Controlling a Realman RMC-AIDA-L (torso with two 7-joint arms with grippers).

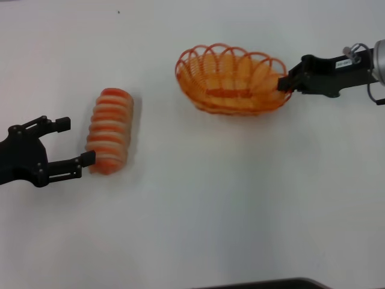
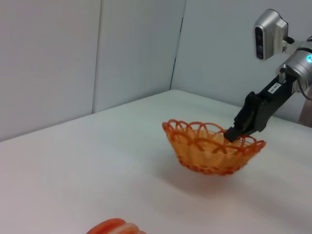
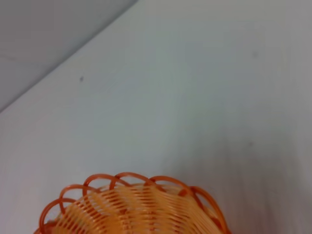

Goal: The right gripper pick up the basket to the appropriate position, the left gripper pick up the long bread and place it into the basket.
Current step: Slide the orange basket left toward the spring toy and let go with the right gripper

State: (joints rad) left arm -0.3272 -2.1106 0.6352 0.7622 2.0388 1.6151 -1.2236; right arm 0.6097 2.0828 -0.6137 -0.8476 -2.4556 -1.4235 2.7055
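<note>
You see the white bench (image 1: 198, 211) from the head camera, with the two task things well apart on it. The basket (image 1: 231, 81) is at the far right part, and it looks tilted: its left side is raised and its open mouth turns a little toward the camera. In the left wrist view the basket (image 2: 214, 153) throws a soft shadow below it, but you cannot tell for sure whether its base touches the bench or is lifted off it.

The right gripper (image 1: 284, 82) comes in from the right side and its jaws are pinching the right end of the basket rim. In the left wrist view the right gripper (image 2: 234, 133) reaches down from the arm with the blue light, and the black tip sits over the scalloped rim at the far side. The right wrist view shows the rim loops and part of the woven body of the basket (image 3: 131, 204) and bare bench behind.

The long bread (image 1: 109, 130) lies on the bench at the left, with its long side running away from the robot. The left gripper (image 1: 75, 142) is just beside the bread on its left side. Its jaws are spread; the near one touches or almost touches the near end of the bread, and the far one stays apart from it. A small part of the long bread (image 2: 117, 227) shows at the edge of the left wrist view.
</note>
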